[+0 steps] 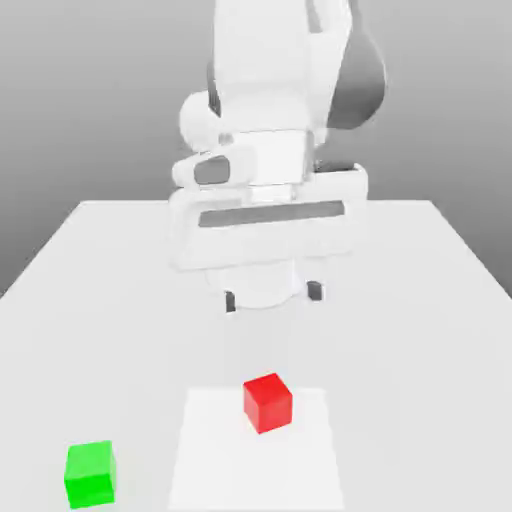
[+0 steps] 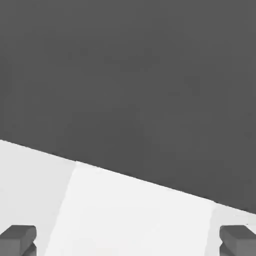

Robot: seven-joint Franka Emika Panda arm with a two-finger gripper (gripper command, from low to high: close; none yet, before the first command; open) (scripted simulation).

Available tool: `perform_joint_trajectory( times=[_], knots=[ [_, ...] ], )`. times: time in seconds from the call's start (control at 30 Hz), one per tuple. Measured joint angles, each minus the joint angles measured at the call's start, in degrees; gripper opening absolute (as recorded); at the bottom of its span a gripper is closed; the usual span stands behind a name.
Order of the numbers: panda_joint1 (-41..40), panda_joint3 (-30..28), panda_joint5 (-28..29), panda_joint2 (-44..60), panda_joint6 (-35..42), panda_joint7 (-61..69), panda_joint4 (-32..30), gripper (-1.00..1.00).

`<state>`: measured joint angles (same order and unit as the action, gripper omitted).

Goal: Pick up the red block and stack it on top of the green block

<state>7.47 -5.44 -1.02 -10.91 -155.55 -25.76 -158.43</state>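
A pale grey surface (image 1: pixel 440 300) stretches back to a plain grey backdrop; a lighter white patch (image 1: pixel 300 470) lies on its near part. The white arm (image 1: pixel 280 90) hangs over the middle, its hand (image 1: pixel 272 296) held above the surface with the two dark fingers (image 1: pixel 231 301) spread wide and nothing between them. The red block (image 1: pixel 267 402) sits on the white patch, below the hand and well apart from it. The green block (image 1: pixel 90 474) rests toward the exterior view's left of the patch, well apart from the red block.
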Motion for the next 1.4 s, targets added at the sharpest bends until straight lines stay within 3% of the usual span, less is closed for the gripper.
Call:
perform_joint_trajectory(
  times=[0.1, 0.3, 0.33, 0.57, 0.8, 1.2, 1.37, 1.4],
  knots=[
    [0.32, -0.02, 1.31, 7.71, -5.4, 2.5, -4.33, 0.0],
    [-1.21, 2.42, -1.92, 20.42, -16.03, 5.58, -3.59, 0.0],
    [-1.85, 3.17, -2.35, 22.26, -17.6, 5.87, -3.36, -1.0],
    [-2.07, 3.38, -2.24, 22.61, -17.84, 5.77, -3.31, -1.0],
    [-1.79, 2.14, 1.34, 9.79, -6.85, 3.15, -5.11, -1.0],
    [-15.16, -6.75, -2.11, 19.04, 6.87, -13.11, 17.6, -1.0],
    [-17.86, -6.21, -6.65, 27.76, 2.07, -12.51, 21.27, -1.0],
    [-18.24, -5.75, -7.36, 29.29, 0.72, -12.05, 21.41, 1.0]
  ],
)
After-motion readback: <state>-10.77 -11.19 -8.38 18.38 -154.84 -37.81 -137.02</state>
